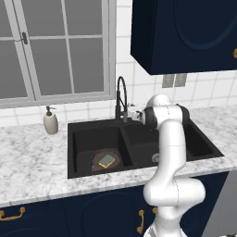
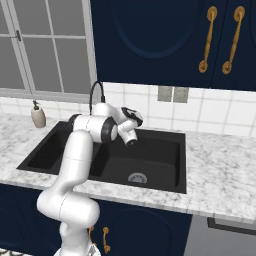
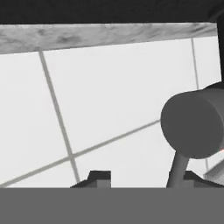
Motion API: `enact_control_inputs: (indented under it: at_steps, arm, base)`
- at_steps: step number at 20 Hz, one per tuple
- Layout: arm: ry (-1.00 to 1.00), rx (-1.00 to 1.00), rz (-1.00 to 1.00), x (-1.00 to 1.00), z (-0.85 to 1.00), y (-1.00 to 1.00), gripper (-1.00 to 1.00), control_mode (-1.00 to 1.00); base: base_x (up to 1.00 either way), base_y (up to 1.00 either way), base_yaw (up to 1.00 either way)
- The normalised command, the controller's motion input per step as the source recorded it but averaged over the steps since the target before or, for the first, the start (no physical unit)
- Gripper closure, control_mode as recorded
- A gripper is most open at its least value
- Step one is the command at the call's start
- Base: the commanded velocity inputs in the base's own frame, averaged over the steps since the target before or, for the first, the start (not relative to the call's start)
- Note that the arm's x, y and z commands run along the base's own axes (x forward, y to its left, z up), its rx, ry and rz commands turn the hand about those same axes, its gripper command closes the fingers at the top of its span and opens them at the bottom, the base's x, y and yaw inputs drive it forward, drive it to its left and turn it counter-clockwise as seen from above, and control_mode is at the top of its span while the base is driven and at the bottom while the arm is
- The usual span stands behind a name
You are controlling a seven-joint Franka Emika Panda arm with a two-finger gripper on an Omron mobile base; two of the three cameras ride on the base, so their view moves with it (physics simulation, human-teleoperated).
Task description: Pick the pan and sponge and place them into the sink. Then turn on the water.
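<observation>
Looking down the left base view, we find the round dark brown frying pan (image 1: 96,163) lying flat on the floor of the left basin of the matte black double-basin sink (image 1: 194,139), low and left of centre. The small rectangular sponge (image 1: 106,160), grey-green on top with a yellow edge, rests inside the pan. Speckled grey-white marble bench (image 1: 32,162) frames the sink on all sides. A cream soap dispenser bottle (image 1: 50,121) stands near the sink's upper left corner, apart from it.

The tall black arched spring-neck faucet (image 1: 121,98) rises behind the divider between the basins. The pincer (image 1: 137,114) sits just beside its base, close to the white tiled wall (image 1: 139,88), with little room behind it. Navy cabinets hang well above.

From the right base view, the pincer (image 2: 131,142) points towards the tiled wall behind the right basin, whose smooth floor carries a round metal drain (image 2: 137,177).

The hand view brings in what the base views cannot resolve: a dull grey cylindrical knob (image 3: 192,127) on a thin stem, at the right of the frame. The pincer (image 3: 146,179) is partly open, white tile showing between its tips. The stem rises just inside the right-hand tip. We cannot tell whether they touch.
</observation>
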Motion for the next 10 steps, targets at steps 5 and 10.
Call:
enact_control_inputs:
  at_steps: [5, 10]
  arm:
    - [0.04, 0.11, -0.08, 0.20, -0.84, -1.00, 1.00, -1.00]
    - [0.09, 0.06, -0.09, 0.20, -0.96, -1.00, 1.00, -1.00]
  base:
    - [0.00, 0.00, 0.00]
    - [0.00, 0.00, 0.00]
